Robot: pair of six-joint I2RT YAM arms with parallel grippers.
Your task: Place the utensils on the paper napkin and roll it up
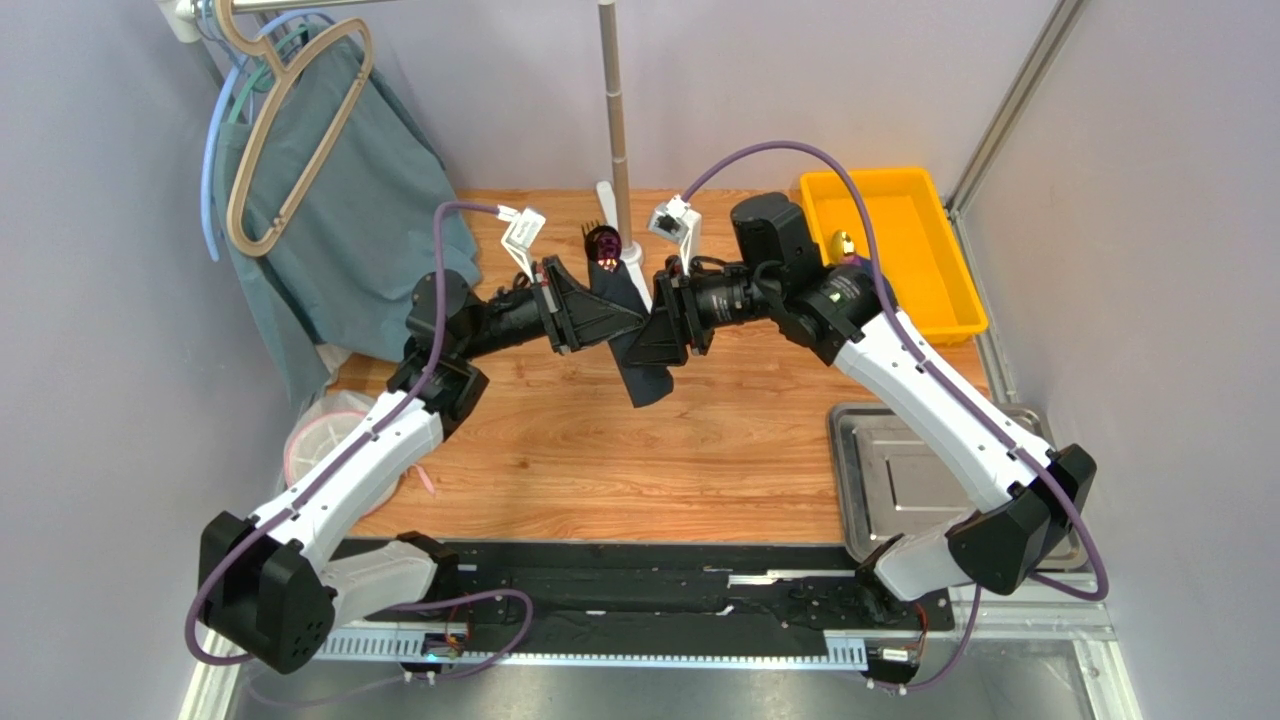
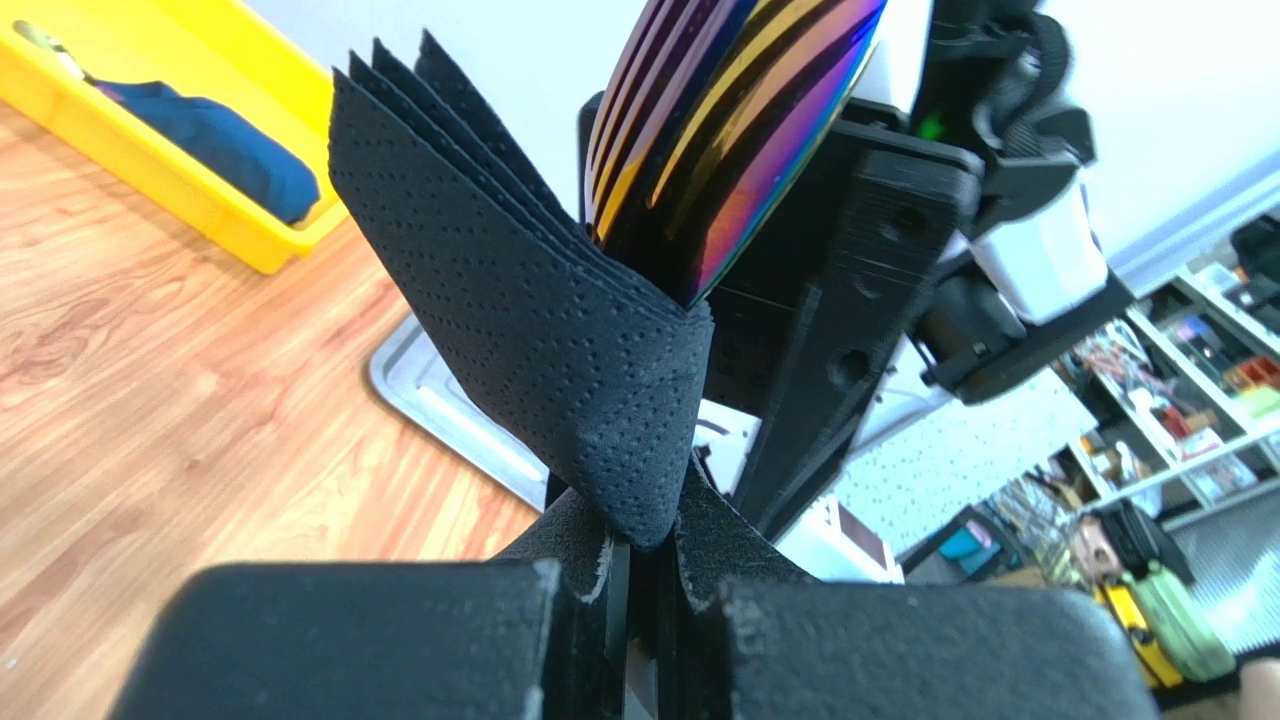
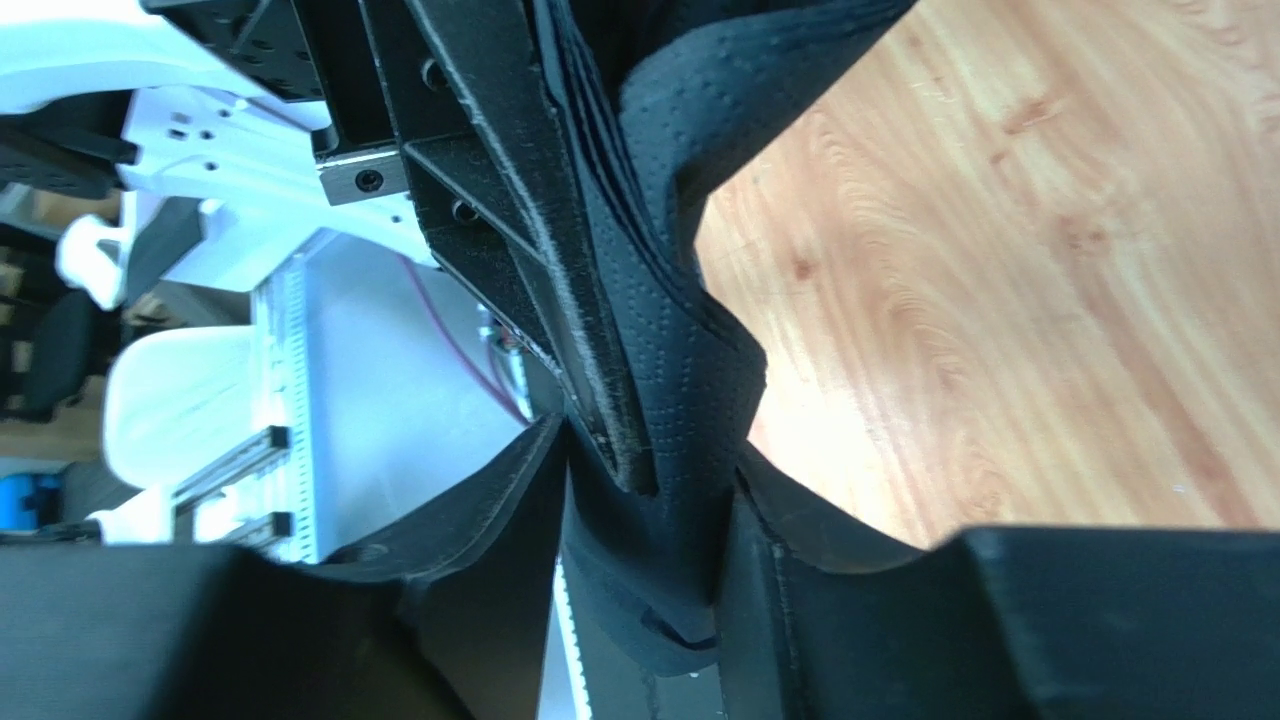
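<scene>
The black paper napkin [image 1: 645, 378] is folded round the iridescent utensils [image 1: 606, 243] and held up above the wooden table. My left gripper [image 1: 601, 318] is shut on the bundle from the left. My right gripper [image 1: 663, 333] is closing on it from the right, close against the left one. In the left wrist view the dotted napkin [image 2: 526, 315] rises from my closed left gripper [image 2: 655, 552], with the rainbow utensils [image 2: 729, 128] sticking out of its top. In the right wrist view the napkin [image 3: 684, 375] sits between the closing fingers of my right gripper [image 3: 676, 518].
A yellow bin [image 1: 917, 285] at the back right holds a dark blue bundle [image 1: 842, 252]. A steel tray [image 1: 902, 488] lies at the right front. A teal cloth [image 1: 338, 210] hangs on a hanger at the back left. A metal pole [image 1: 615, 120] stands behind the grippers. A pink-rimmed bowl [image 1: 319, 443] sits at the left.
</scene>
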